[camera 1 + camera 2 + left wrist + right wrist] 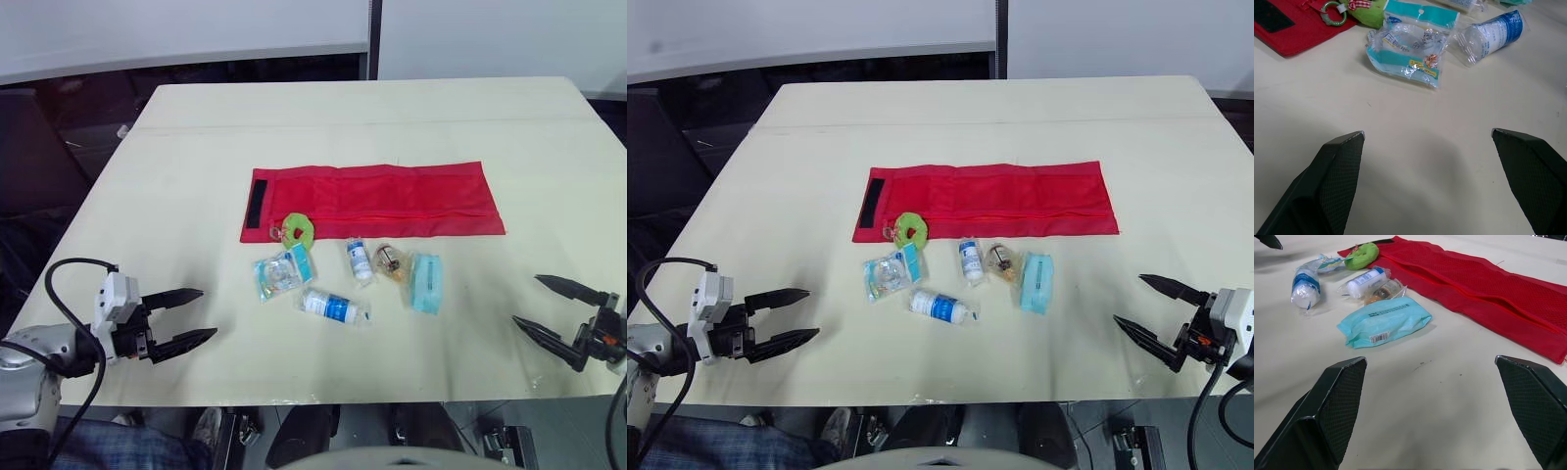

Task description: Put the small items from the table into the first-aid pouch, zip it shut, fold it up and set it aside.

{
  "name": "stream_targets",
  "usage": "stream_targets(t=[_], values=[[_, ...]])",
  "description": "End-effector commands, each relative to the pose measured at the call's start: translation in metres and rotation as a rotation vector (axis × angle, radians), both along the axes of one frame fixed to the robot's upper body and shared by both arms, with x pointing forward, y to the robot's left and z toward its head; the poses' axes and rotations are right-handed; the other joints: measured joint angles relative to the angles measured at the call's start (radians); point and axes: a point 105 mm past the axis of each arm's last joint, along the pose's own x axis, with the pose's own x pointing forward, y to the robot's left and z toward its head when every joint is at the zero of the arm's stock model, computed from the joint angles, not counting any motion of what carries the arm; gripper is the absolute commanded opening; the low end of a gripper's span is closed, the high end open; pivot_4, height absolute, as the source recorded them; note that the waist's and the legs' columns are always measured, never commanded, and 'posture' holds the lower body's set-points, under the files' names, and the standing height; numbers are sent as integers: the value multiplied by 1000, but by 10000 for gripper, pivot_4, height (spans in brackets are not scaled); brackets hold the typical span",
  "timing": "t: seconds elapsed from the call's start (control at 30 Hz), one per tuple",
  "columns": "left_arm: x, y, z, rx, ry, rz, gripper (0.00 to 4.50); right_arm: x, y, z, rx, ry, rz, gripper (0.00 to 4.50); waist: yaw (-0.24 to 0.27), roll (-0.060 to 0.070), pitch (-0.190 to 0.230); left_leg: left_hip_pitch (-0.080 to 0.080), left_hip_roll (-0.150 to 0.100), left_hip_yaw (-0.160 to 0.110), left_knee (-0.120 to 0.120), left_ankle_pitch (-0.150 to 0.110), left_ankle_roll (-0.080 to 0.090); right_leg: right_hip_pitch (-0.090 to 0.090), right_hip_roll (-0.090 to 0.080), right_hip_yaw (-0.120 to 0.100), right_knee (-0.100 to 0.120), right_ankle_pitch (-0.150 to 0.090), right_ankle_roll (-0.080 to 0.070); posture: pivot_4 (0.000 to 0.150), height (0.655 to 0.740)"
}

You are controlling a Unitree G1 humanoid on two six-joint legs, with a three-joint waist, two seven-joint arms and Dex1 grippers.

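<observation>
Six small items lie loose on the cream table [196, 166], clustered along the near edge of the red first-aid pouch [392, 196]. The pouch is spread flat and unfolded near the table's middle, with a black strip [258, 199] at its left end. A green ring [298, 229] overlaps its edge. Nearer the robot lie a clear teal packet [282, 271], a blue-labelled bandage roll [331, 305], a smaller white roll [360, 259], a small brown item [390, 259] and a teal pack [425, 282]. The left gripper [207, 312] and right gripper [526, 300] are spread wide, empty, near the front edge

Plain lab or test room: cream worktable [196, 157], white partition panels [186, 29] behind, dark floor [39, 147].
</observation>
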Motion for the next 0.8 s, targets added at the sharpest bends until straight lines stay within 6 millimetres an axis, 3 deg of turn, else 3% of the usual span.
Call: stream_targets(t=[0.03,0.63,0.8], values=[[2,-1,7,6,-33,-8,44218,-1,-1,15,-6,-62,6,45000,0,0,0,0,0,0,0,0,0,0,0,0,0,0,0,1500,7368],[12,-5,12,-21,-44,10,44218,0,8,20,8,-76,26,45000,0,0,0,0,0,0,0,1,-1,0,0,0,0,0,0,1500,7368],[42,-22,21,-82,34,35,44218,-3,30,25,34,-62,105,45000,8,-1,0,0,0,-1,0,1,-1,0,1,0,0,1,0,1500,7368]])
